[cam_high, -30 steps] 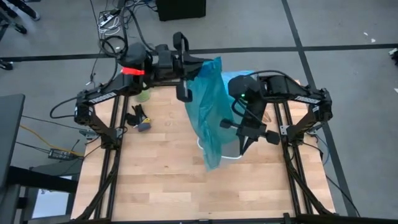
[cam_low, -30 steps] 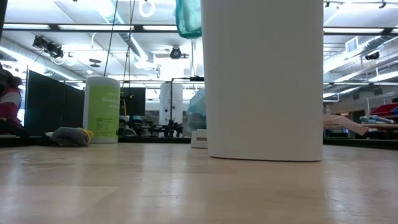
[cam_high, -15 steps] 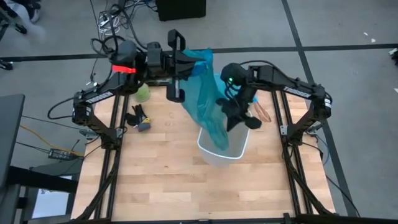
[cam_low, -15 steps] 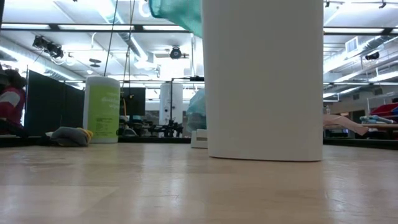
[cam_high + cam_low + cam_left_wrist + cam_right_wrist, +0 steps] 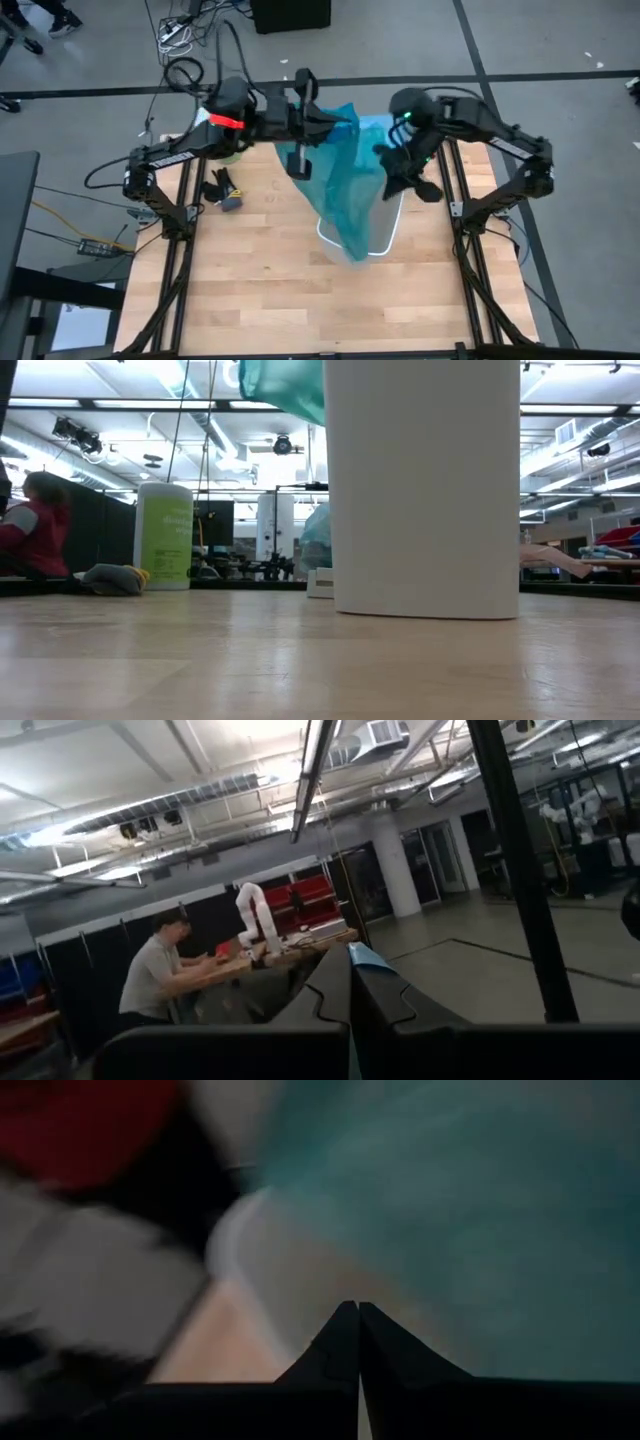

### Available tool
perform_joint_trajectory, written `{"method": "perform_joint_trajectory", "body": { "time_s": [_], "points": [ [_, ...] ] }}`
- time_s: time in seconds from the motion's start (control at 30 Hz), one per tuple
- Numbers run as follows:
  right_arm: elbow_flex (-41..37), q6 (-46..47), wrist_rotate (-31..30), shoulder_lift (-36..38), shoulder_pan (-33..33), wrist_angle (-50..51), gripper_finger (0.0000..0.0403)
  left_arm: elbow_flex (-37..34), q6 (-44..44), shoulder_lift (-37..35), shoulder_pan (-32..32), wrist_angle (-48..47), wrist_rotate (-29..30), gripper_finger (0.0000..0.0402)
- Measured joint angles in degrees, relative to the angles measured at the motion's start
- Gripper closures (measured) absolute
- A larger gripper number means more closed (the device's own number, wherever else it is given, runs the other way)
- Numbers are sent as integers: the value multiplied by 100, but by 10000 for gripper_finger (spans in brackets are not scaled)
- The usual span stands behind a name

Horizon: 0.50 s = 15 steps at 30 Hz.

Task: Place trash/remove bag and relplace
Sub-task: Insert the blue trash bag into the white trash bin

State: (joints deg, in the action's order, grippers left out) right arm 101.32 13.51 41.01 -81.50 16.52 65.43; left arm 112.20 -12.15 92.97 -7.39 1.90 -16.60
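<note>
Now the left gripper [image 5: 322, 118] is up over the far side of the desk [image 5: 260, 290], clenched on the top edge of the teal-green bag [image 5: 345, 180], which hangs down from it and drapes across the rim of the white bin [image 5: 385, 235] at mid-desk. The right gripper [image 5: 398, 182] sits just beside that plastic above the bin's right rim, fingers pressed together with nothing visibly between them. A sliver of sky-blue liner [image 5: 372, 123] peeks out behind the teal sheet, and in the low view the bin [image 5: 425, 490] stands upright with teal plastic [image 5: 285, 385] dangling above it.
</note>
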Motion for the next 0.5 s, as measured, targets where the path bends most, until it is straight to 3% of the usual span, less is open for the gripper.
{"method": "perform_joint_trajectory", "body": {
  "time_s": [0.17,0.23,0.43,0.5],
  "points": [
    [1,634,-1839,354,301,-1149,403,-7,-452,206,245,174,13,398],
    [4,954,-2263,410,470,-1412,403,-7,-787,210,333,30,47,398],
    [2,1240,-2269,330,584,-1364,403,-4,-1881,214,530,-1134,1036,398],
    [0,1240,-2177,251,554,-1303,403,-4,-1925,214,532,-1488,1107,398]
  ]
}}
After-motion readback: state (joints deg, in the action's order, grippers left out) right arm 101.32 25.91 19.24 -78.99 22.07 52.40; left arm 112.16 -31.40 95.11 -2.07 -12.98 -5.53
